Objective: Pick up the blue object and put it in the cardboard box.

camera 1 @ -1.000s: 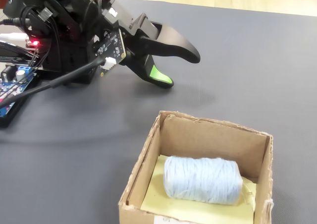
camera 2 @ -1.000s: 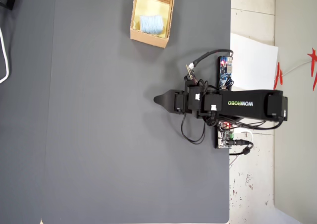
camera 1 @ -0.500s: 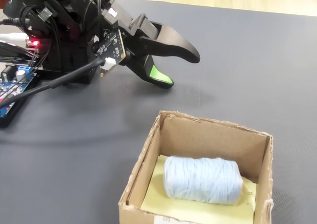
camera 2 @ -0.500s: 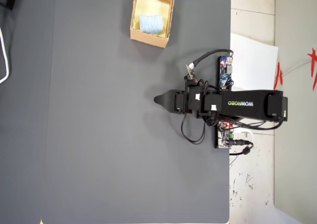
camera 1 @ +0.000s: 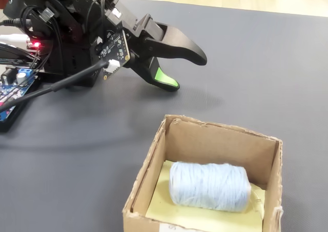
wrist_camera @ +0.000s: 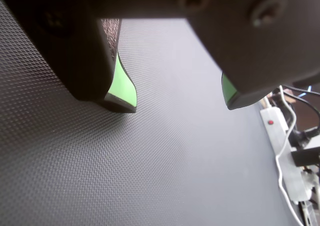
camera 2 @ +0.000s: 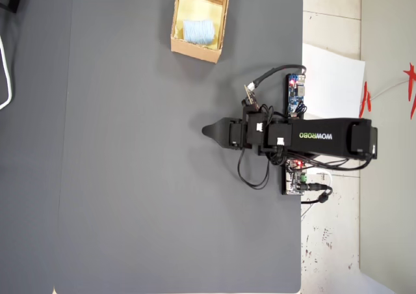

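Observation:
The blue object (camera 1: 209, 186), a pale blue wound-yarn roll, lies on its side inside the cardboard box (camera 1: 149, 162) on the yellowish lining. From above, the blue object (camera 2: 198, 31) and the cardboard box (camera 2: 197, 51) sit at the top of the mat. My gripper (camera 1: 188, 73) hovers low over the dark mat, well apart from the box, and holds nothing. In the wrist view my gripper (wrist_camera: 177, 102) is open: two black jaws with green pads and bare mat between them. In the overhead view the gripper (camera 2: 207, 131) points left.
The arm's base, cables and a lit circuit board (camera 1: 13, 85) stand at the left of the fixed view. A white power strip (wrist_camera: 280, 146) with cords lies off the mat's edge. White paper (camera 2: 335, 79) lies beside the mat (camera 2: 130, 177).

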